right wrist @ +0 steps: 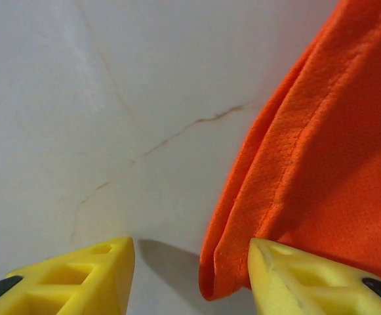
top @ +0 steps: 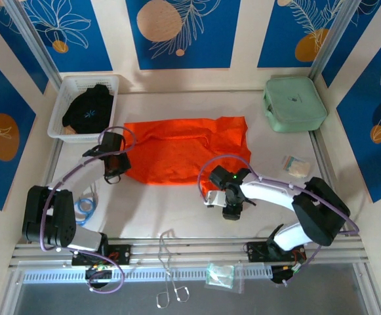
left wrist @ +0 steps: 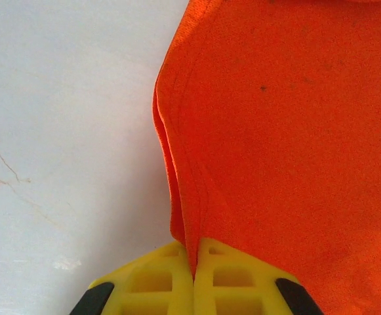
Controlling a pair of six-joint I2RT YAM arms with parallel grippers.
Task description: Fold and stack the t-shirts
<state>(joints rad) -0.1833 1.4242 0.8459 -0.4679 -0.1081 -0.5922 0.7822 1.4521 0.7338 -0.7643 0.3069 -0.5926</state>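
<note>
The fold is under way: the left hand point(left wrist: 193, 266) is clamped on the orange shirt point(top: 183, 154) spread on the table point(top: 164, 210), while the right hand point(right wrist: 191, 262), fingers apart beside the near hem, probably needs to close on it next.

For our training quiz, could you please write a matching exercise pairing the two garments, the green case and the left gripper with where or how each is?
1 orange t-shirt
2 black garment
3 mint-green case
4 left gripper

a in the white basket
b far right corner of the table
c spread across the table's middle
d shut on orange fabric

Pairs: 1-c, 2-a, 3-b, 4-d.
</note>
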